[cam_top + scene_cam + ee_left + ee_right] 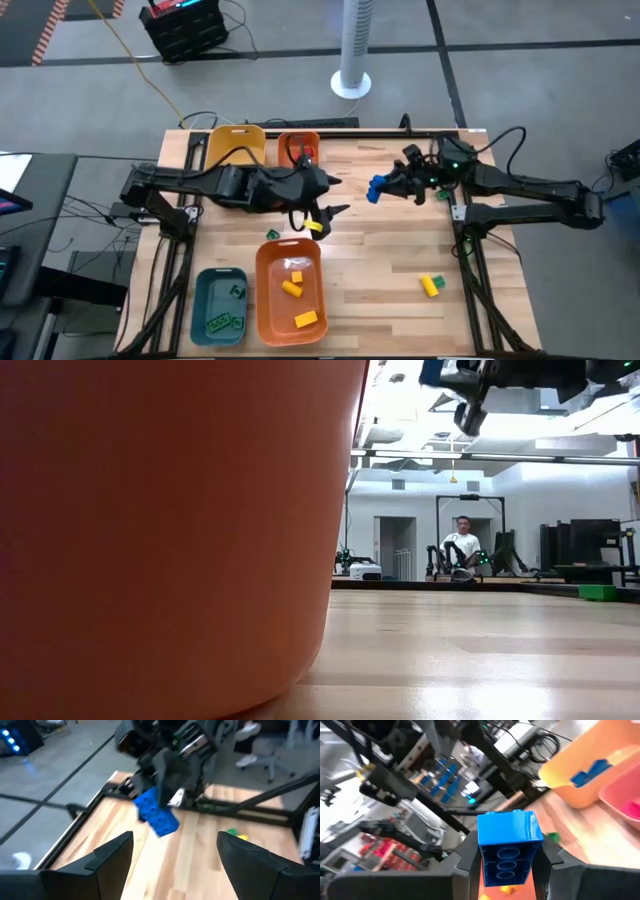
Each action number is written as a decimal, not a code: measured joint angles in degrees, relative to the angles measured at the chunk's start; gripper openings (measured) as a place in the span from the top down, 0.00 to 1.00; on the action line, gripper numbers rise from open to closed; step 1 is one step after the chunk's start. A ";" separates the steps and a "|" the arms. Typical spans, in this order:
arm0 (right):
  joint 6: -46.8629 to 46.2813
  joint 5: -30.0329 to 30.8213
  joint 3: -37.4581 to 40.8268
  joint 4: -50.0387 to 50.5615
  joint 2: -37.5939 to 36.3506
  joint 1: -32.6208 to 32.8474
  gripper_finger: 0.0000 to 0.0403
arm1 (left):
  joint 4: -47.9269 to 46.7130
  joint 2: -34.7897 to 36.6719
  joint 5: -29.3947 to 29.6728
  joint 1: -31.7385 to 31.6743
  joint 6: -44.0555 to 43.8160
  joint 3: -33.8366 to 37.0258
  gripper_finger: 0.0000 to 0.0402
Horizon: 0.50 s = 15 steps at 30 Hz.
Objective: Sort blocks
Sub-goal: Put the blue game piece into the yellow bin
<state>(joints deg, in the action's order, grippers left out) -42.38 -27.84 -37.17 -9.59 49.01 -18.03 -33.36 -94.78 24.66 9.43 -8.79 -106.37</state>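
Landmark: the large orange bin [290, 290] at the near edge of the tabletop [390, 240]; places below are given from it.
Teal bin [220, 305]: just beside the orange bin on its left, touching or nearly so; green blocks [225, 322] lie inside.
Orange bin contents: yellow blocks [292, 288] on its floor.
Yellow bin [235, 145]: at the far edge, beyond the orange bin; the right wrist view shows a blue piece in it.
Small orange-red bin [298, 146]: beside the yellow bin, straight beyond the large orange bin.
Left tool [338, 196]: above the tabletop, just beyond the orange bin's far right corner; fingers [112, 852] spread wide with nothing between them.
Yellow tag on the left tool: just past the orange bin's far rim, up in the air.
Green block [272, 234]: at the orange bin's far left corner.
Right tool [385, 186]: raised in the air, beyond and to the right of the orange bin, facing the left tool; fingers closed on a blue block [509, 847], studs outward.
Loose pair: a yellow block [430, 287] and a green one [437, 281], touching, well to the right of the orange bin.
Person [462, 540]: seated in the room far behind the tabletop.
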 joint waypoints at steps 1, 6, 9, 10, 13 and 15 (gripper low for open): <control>0.67 0.39 0.00 0.80 0.00 -0.10 0.71 | -1.04 0.00 0.06 -0.26 -0.03 0.00 0.30; 2.57 2.27 0.00 1.13 -0.02 -0.22 0.71 | -7.49 -0.02 -0.62 -2.29 -2.63 0.04 0.31; 3.52 2.76 0.00 1.20 -0.02 -0.86 0.71 | -7.59 -0.04 -0.77 -3.47 -1.16 0.04 0.34; 3.88 3.19 0.00 1.41 -0.02 -1.16 0.71 | -7.48 -0.04 -1.10 -3.97 -0.41 0.04 0.35; 4.32 3.99 1.44 -0.38 -0.03 -2.26 0.71 | -7.43 -0.04 -5.19 -6.03 0.54 0.08 0.39; 3.49 3.96 3.35 -1.93 -0.06 -3.25 0.71 | -5.46 0.05 -8.28 -7.51 0.78 1.58 0.41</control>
<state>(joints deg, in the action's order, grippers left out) -38.89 -23.88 -33.82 -11.52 48.96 -21.28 -38.82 -94.73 16.38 1.93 -8.01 -104.79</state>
